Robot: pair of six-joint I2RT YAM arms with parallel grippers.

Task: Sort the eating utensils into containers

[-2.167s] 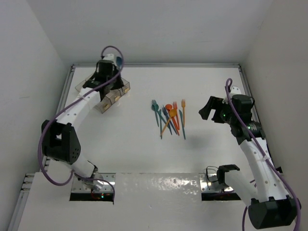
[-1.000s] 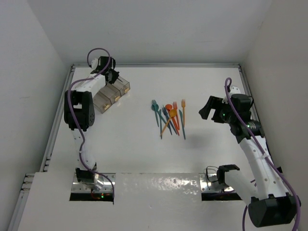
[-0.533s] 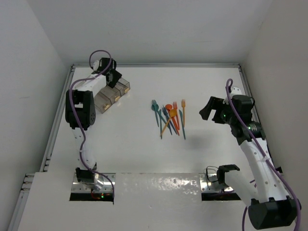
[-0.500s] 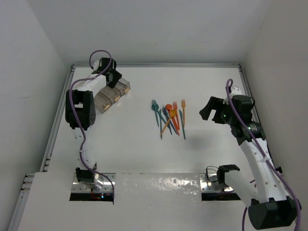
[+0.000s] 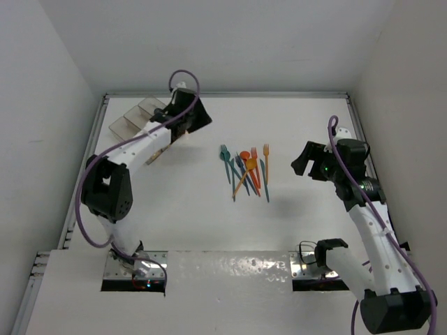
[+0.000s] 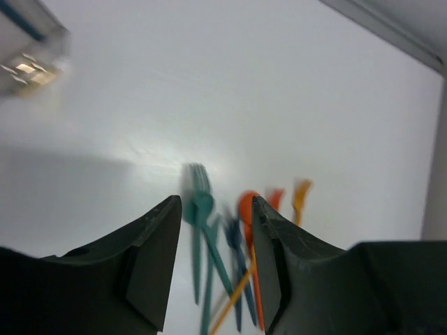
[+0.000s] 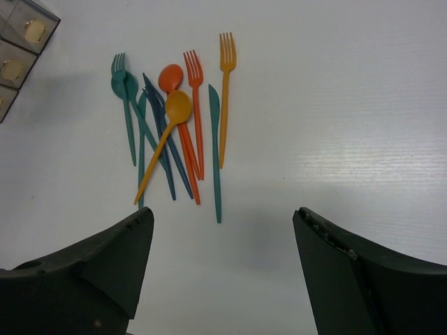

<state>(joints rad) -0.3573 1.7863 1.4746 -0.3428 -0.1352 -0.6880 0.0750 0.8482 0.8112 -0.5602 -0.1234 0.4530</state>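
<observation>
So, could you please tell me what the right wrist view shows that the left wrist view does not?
Only the right wrist view shows the utensils sharply and at full length, handle ends included, framed by the open right gripper. Only the left wrist view shows the open left gripper, which hides some of the handles, and the table's far edge. Both share the utensils and a corner of the clear tray at upper left.
</observation>
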